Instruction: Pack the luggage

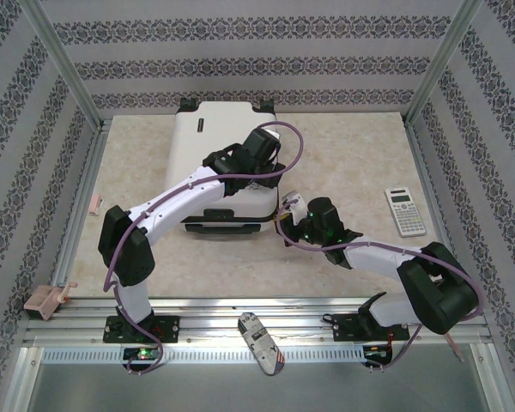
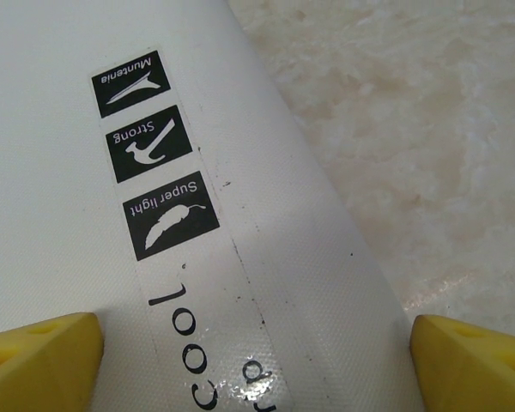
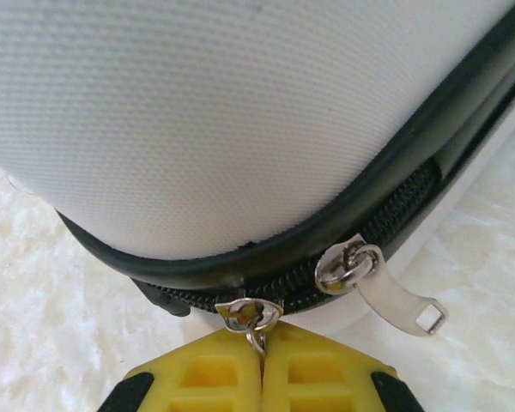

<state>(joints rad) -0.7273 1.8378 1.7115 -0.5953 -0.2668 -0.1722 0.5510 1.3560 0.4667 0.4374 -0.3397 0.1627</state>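
Luggage [image 1: 215,129]: rigid, slick white shell, likely light; best hold, near-right zipper pull [image 3: 251,314]. Right gripper [image 3: 262,348] clenched on it; left gripper [image 2: 257,369] released over the lid.

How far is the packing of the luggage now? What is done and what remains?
Done: the luggage lies with its lid facing up. In hand: the right gripper is shut on a zipper pull at a corner, and the left gripper hangs open over the white top. Left: drawing that pull around. How much is unzipped, I cannot tell.
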